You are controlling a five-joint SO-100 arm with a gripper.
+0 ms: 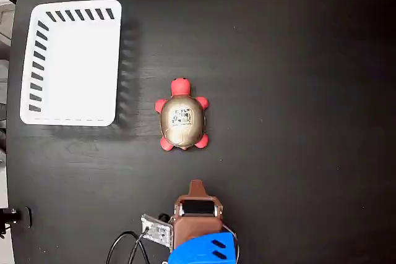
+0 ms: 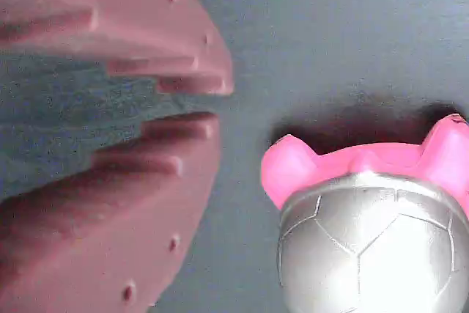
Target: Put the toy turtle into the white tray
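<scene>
gripper (image 2: 216, 104) fingers nearly closed, empty, near edge of the black table (image 1: 297, 91). toy turtle (image 1: 182, 117) mid-table, just beyond it. white tray (image 1: 37, 60) far left, apart.

Arm at bottom edge of fixed view, brown hand (image 1: 196, 185) pointing up-frame; wrist view: fingers (image 2: 183, 71) nearly together, holding nothing.
</scene>
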